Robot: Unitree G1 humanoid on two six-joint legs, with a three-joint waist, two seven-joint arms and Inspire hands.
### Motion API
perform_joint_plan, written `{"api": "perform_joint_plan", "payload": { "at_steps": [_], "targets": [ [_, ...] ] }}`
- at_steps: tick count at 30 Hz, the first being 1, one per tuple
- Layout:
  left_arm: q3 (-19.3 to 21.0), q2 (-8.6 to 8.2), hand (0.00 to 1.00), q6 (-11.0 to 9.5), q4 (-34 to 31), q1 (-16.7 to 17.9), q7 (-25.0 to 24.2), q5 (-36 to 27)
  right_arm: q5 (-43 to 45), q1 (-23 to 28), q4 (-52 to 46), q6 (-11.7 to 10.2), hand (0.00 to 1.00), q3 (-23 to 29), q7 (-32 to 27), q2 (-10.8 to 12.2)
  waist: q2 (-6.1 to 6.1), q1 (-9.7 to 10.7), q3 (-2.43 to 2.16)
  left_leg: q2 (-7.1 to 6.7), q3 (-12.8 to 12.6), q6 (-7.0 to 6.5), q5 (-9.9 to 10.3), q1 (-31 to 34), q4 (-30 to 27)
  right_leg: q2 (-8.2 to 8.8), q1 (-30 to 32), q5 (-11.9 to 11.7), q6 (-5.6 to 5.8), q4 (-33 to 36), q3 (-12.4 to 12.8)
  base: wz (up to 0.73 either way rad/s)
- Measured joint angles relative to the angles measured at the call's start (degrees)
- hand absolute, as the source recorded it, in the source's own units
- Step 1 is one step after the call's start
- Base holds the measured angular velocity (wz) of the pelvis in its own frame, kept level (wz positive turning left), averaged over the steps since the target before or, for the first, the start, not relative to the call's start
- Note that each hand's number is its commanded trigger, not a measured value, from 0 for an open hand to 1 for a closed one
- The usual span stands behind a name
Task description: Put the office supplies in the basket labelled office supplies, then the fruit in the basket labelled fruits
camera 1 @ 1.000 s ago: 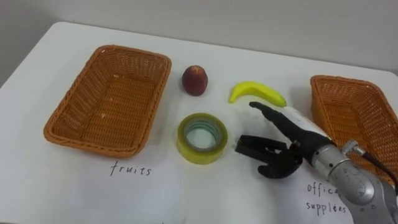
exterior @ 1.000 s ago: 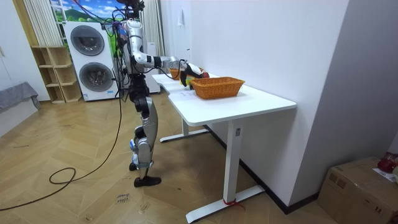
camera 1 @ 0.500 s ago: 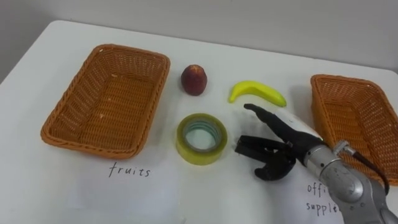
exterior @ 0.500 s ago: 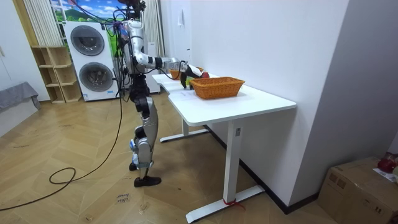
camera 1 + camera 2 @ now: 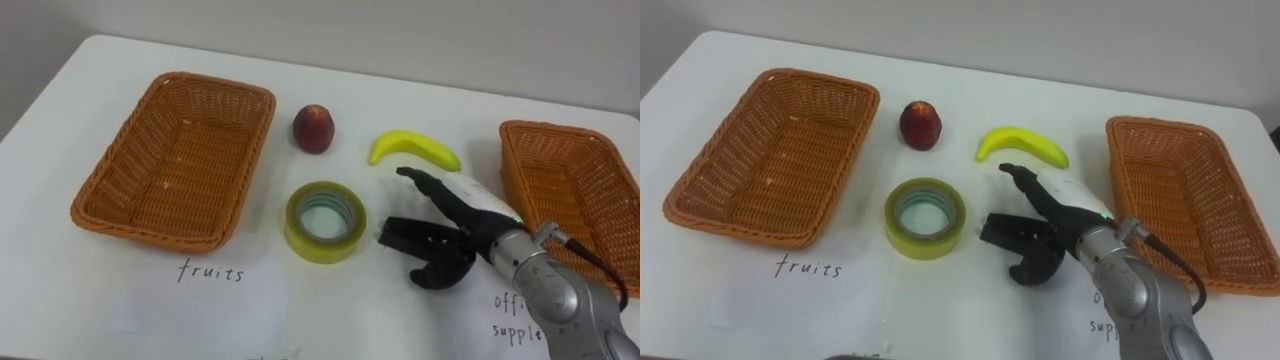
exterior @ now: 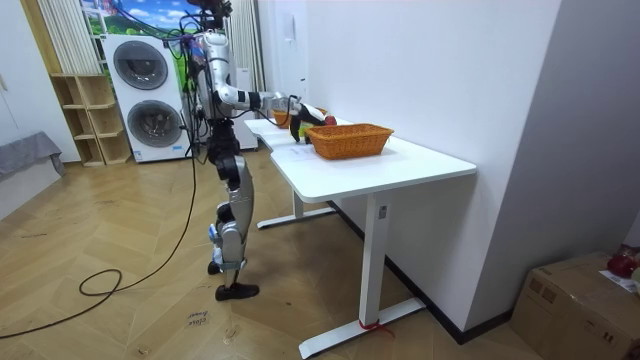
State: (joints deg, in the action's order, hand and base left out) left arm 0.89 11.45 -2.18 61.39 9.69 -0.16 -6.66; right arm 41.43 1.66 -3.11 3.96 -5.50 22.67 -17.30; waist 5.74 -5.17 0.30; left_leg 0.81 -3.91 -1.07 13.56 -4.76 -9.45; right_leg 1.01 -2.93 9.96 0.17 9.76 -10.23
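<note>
With right hand [image 5: 455, 245] released, fingers spread, just right of the tape roll [image 5: 322, 245]: likely best to clasp its wall squarely, clear of the banana [image 5: 415, 150] beyond it

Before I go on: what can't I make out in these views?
Handwritten label by the right orange wicker basket: eye views, partly covered by the robot's right arm.
That basket's right end: left eye view, cut by the picture's edge.
Yellow tape roll, yellow banana, red fruit: room view, too small.
Whether the right robot hand touches the white table: unclear.
</note>
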Motion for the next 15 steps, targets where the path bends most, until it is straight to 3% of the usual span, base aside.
{"api": "perform_joint_plan", "payload": {
  "at_steps": [7,15],
  "targets": [
    [0.1,0.09,0.00,1.0,0.0,-0.2,0.0,-0.1,1.7,0.1,0.0,2.5,0.00,-0.7,0.5,0.3,0.47,0.0,-0.28,-0.02,0.0,0.00,0.0,0.0,-0.1,0.03,0.0,-0.1,-0.01,0.1,0.1,0.00],
    [0.1,0.64,0.00,2.2,-0.1,-0.2,-0.1,-0.2,1.9,0.1,-0.1,4.9,0.00,-1.2,3.1,0.3,1.07,0.1,-0.02,-0.03,0.0,-0.01,0.0,-0.1,-0.2,0.04,-0.1,-0.4,0.03,0.1,-0.2,0.00]
  ]
}}
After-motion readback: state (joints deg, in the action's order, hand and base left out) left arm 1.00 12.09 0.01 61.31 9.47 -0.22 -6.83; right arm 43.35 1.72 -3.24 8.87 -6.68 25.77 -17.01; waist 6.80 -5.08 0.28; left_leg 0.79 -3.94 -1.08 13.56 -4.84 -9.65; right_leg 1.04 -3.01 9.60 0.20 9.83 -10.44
